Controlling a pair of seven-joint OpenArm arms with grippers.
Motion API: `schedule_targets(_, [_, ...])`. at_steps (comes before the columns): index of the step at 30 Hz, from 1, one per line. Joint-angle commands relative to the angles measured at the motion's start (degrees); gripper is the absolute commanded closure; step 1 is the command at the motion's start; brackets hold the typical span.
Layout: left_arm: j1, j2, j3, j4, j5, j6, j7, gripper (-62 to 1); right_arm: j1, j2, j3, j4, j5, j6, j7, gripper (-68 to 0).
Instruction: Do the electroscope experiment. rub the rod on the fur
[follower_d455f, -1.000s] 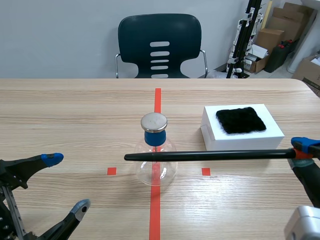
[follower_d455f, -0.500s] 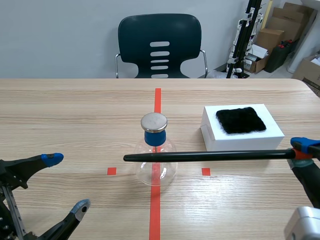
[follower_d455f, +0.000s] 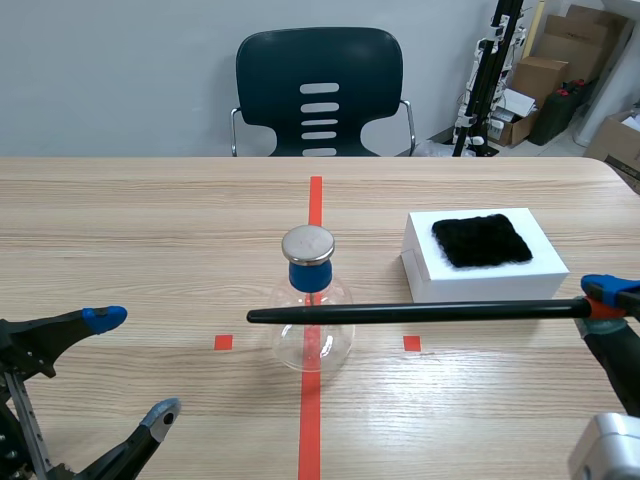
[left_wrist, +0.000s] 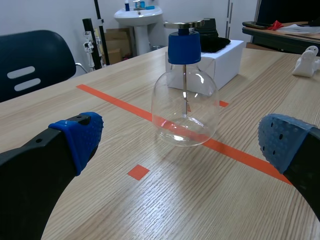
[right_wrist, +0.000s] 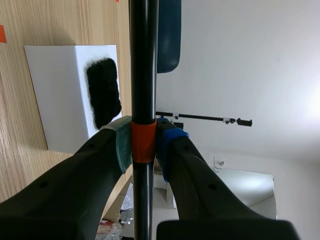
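Observation:
A long black rod (follower_d455f: 415, 312) with an orange band hangs level above the table, its free tip in front of the glass flask electroscope (follower_d455f: 311, 318). My right gripper (follower_d455f: 605, 298) is shut on the rod's orange band (right_wrist: 143, 141) at the right edge. The black fur patch (follower_d455f: 481, 240) lies on a white box (follower_d455f: 425, 268), beyond the rod and apart from it; in the right wrist view the fur (right_wrist: 103, 91) sits beside the rod (right_wrist: 143, 60). My left gripper (follower_d455f: 125, 368) stands open at the near left, holding nothing. The flask (left_wrist: 185, 107) with its blue stopper is ahead of it.
A dark chair (follower_d455f: 319, 92) stands behind the table's far edge. Cardboard boxes and a stand (follower_d455f: 560, 75) are at the back right. A white object (follower_d455f: 602, 448) sits at the near right corner.

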Motion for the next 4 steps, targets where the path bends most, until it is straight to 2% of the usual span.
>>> schedule_targets(1, [0.0,0.0,0.0,0.7,-0.4,0.0,-0.9,-62.3,0.3,0.3,0.3,0.2,0.6,-0.9,0.0,-0.4])
schedule_targets(4, [0.0,0.0,0.0,0.7,-0.4,0.0,-0.9,-62.3,0.3,0.3,0.3,0.2,-0.3,-0.9,0.0,-0.4])
